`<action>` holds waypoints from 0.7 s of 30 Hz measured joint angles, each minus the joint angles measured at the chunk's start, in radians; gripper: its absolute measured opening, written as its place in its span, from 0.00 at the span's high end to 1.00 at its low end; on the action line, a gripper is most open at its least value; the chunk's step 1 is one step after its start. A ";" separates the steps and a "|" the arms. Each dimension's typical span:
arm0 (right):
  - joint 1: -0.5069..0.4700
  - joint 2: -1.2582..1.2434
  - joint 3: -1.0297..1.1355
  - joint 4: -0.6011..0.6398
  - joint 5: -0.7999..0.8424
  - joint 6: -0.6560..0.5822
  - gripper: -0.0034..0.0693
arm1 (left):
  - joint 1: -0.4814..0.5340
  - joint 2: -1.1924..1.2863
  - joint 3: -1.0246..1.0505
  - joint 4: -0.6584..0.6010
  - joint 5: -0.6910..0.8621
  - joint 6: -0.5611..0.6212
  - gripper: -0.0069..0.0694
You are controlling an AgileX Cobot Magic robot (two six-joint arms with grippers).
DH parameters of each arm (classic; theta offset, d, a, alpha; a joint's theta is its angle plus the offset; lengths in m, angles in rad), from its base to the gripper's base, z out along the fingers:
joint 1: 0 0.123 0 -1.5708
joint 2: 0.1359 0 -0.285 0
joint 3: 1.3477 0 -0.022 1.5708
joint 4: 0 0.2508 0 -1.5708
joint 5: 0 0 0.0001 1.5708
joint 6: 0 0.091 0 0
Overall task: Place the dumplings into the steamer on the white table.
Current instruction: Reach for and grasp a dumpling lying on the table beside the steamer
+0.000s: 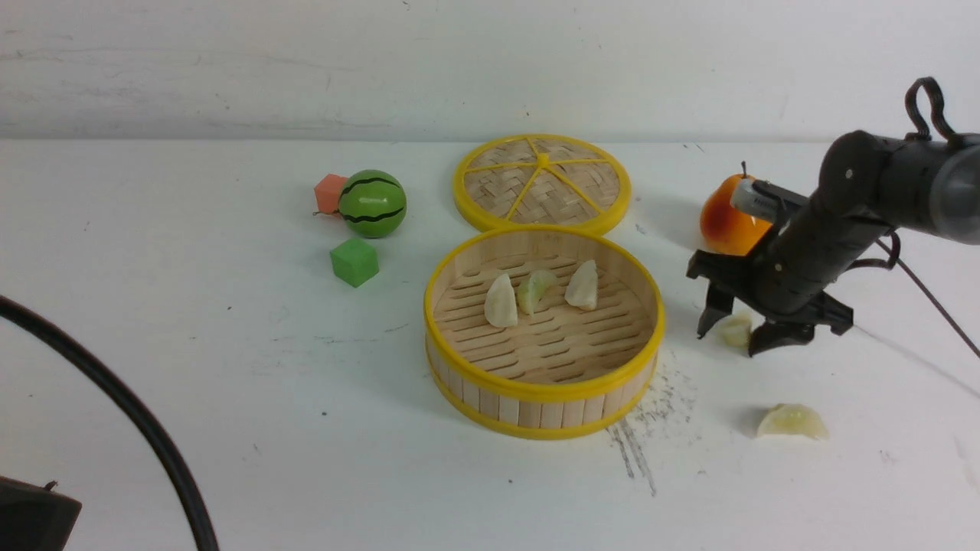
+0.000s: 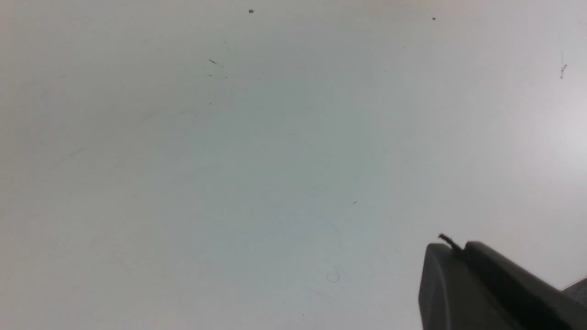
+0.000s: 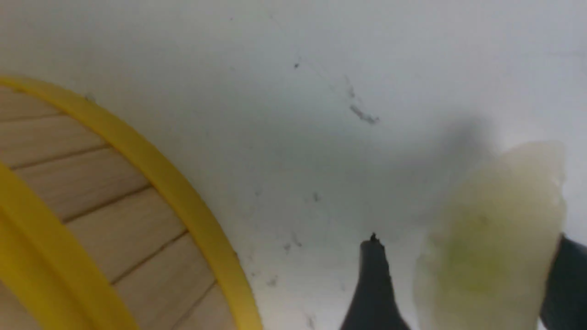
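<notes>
Left gripper (image 2: pixel 458 270) clenched, idle well left of steamer (image 1: pixel 536 405) (three dumplings (image 1: pixel 536 291) sit inside). Right gripper (image 1: pixel 731 342) spread wide, straddling a dumpling (image 1: pixel 736 329) on table (image 1: pixel 230 367) just right of steamer, not gripping yet. Its long axis: can't tell, blurred up close, half hidden from front. Last dumpling (image 1: pixel 792 422) lies right-front of steamer; Right gripper nearer too.

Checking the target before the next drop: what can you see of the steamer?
The steamer is a round, shallow bamboo-look basket: pale upright slat wall, yellow top and bottom rims, slatted floor. It stands upright and uncovered on the table, mid-scene. Three dumplings lie toward the back of its floor. Its lid lies flat just behind; whether they touch cannot be told.
</notes>
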 joint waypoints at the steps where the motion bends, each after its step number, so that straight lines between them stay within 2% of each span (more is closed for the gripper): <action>1: 0.000 0.003 -0.001 0.003 -0.011 0.000 0.32 | 0.000 0.000 0.000 0.000 0.000 0.000 0.87; 8: 0.000 0.006 -0.001 0.000 -0.032 0.008 0.34 | 0.000 0.000 0.000 0.000 0.016 0.000 0.86; 14: 0.000 0.007 -0.002 -0.024 -0.011 -0.015 0.42 | 0.000 0.000 0.000 0.000 0.033 0.000 0.85; 18: 0.000 0.007 -0.003 -0.039 0.026 -0.074 0.51 | 0.000 0.000 0.000 0.000 0.034 0.000 0.85; 21: 0.000 0.007 -0.006 -0.041 0.042 -0.123 0.61 | 0.000 0.000 0.000 0.000 0.034 0.000 0.84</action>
